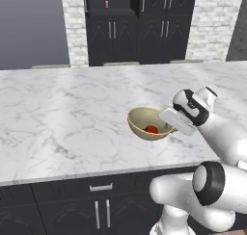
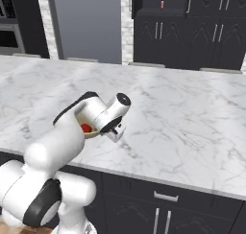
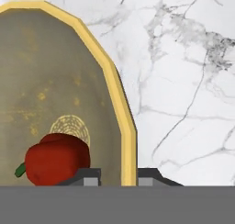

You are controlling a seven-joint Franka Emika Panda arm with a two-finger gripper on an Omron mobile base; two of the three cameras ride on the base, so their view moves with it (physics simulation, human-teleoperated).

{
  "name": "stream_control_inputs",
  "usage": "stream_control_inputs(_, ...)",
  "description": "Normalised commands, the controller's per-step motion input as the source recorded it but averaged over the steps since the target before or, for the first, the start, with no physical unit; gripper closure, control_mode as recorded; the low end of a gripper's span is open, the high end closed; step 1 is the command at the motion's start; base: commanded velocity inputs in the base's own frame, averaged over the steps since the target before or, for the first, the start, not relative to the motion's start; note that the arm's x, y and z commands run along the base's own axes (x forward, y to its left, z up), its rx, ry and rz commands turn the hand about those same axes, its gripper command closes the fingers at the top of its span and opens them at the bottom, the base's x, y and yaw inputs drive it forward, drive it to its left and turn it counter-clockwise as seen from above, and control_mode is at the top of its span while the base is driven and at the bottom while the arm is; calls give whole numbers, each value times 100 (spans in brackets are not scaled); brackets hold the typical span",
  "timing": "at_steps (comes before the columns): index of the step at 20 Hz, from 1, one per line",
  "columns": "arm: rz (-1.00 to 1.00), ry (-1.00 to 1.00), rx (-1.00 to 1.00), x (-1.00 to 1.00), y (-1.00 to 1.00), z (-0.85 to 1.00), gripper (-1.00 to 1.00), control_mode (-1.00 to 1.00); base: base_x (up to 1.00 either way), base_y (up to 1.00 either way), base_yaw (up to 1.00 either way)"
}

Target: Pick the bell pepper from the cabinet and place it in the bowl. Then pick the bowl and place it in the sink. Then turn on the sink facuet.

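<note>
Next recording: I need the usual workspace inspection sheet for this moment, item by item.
Surface: white marble countertop, bare around the bowl.
Job's things: bell pepper lies inside the bowl; cabinet against the far wall.
Clutter: slim pink bottle on a cabinet shelf.
Grippers: gripper shut on the bowl, one fingertip inside the rim, one outside.
Cables: nothing seen.
Surroundings: pale brick wall, dark drawers under the counter.
</note>
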Motion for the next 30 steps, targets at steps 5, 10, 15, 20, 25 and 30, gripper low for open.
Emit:
stream_control_inputs(5,-4,0,0,-61,0,100,100,-100,0,0,0)
stream_control_inputs(10,-1,-1,0,-64,0,100,100,-100,0,0,0)
stream_control_inputs(15,-3,-14,-1,-44,2,100,100,-100,0,0,0)
stream_control_inputs(20,0,-12,0,-25,-2,58,100,-100,0,0,0)
stream_control_inputs(25,0,-4,0,-26,-2,5,100,-100,0,0,0)
stream_control_inputs(30,0,-2,0,-40,0,0,100,-100,0,0,0)
